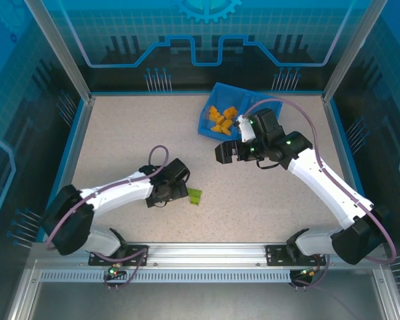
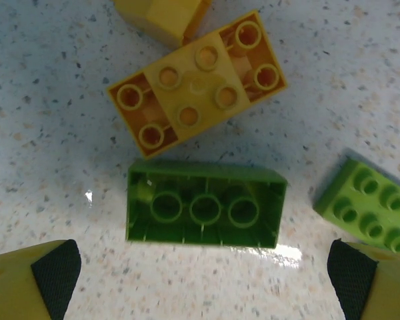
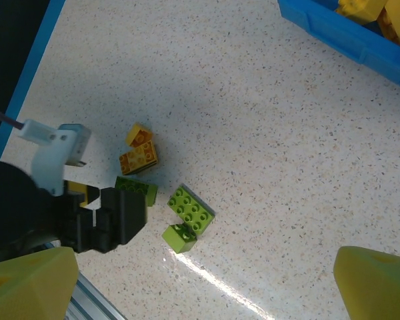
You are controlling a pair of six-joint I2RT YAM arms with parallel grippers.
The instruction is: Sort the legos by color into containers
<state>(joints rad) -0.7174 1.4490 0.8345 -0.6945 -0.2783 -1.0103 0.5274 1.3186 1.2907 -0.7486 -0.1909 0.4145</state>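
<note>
Orange lego (image 2: 163,15) mostly beyond left wrist view's top edge

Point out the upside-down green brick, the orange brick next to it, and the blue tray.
Green brick (image 2: 205,211): left wrist view, middle tube of its hollow underside.
Orange brick (image 2: 199,85): left wrist view, centre of its studded top.
Tray (image 3: 350,41): right wrist view, its outer wall.

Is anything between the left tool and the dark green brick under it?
Nothing visible. The left tool is open over the dark green brick; the orange brick lies just beyond it, not over it.
</note>
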